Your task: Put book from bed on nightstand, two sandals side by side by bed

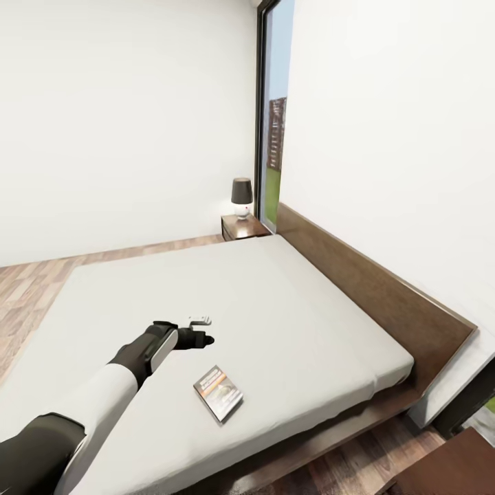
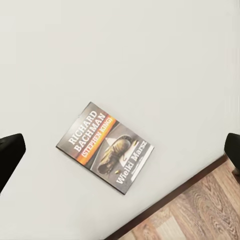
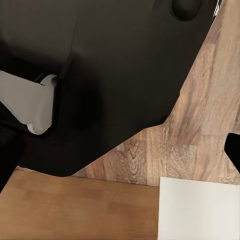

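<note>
My left end effector [image 1: 201, 338] hangs over the bed [image 1: 261, 302], above its grey mattress, with nothing between its fingers. In the left wrist view the two dark fingertips [image 2: 10, 155] sit at opposite edges of the picture, spread wide apart, and the book [image 2: 105, 147] lies between them on the mattress, well below and untouched.

From the head view the book [image 1: 218, 392] lies flat, cover up, just short of my left end effector, on the side nearer my trunk and toward the wooden edge of the bed. Its cover shows an orange band and white lettering. Beyond the book, in the wrist view, the mattress ends at a dark wooden rail and plank floor [image 2: 200, 210].

A nightstand [image 1: 244, 226] stands far past my end effector, at the far corner of the bed by the headboard, with a lamp [image 1: 241, 196] on top.

Of my right end effector one dark fingertip [image 3: 233, 150] shows over plank floor; whether it is spread I cannot tell.
</note>
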You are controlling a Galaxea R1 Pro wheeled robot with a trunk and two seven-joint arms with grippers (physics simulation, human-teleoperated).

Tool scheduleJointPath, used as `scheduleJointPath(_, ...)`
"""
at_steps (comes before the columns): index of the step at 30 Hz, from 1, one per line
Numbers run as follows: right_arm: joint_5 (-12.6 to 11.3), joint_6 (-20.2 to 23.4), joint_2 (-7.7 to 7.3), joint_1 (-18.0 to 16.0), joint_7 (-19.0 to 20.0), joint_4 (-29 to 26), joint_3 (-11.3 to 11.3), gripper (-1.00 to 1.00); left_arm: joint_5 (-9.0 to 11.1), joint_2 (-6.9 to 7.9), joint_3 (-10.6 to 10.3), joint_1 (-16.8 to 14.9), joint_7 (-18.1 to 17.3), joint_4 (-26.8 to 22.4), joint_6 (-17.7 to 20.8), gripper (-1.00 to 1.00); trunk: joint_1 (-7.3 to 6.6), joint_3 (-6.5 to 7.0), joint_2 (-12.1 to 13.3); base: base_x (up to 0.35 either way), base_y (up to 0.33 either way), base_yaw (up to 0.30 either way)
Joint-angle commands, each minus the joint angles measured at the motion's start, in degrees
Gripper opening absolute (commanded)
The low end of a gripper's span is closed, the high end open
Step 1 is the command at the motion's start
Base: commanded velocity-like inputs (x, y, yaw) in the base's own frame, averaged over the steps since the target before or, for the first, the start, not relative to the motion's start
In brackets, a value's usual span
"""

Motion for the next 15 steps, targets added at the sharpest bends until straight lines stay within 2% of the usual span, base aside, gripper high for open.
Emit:
scheduleJointPath(1,0.06,0.06,0.0,-0.06,0.18,0.05,0.39,1.0,0.0,0.09,-0.25,-0.05,-0.1,-0.34,0.17,1.0,0.01,-0.18,-0.08,0.0,0.0,0.0)
scheduleJointPath(8,0.06,0.03,0.02,-0.03,0.18,0.05,0.39,1.0,0.02,0.16,-0.23,-0.05,-0.11,-1.32,0.12,1.0,0.01,-0.84,-0.08,0.0,0.0,0.0)
scheduleJointPath(15,0.07,0.01,0.04,0.0,0.18,0.05,0.42,1.0,0.02,0.17,-0.22,-0.05,-0.12,-1.52,0.11,1.0,1.55,-2.76,-2.88,0.0,0.0,0.0)
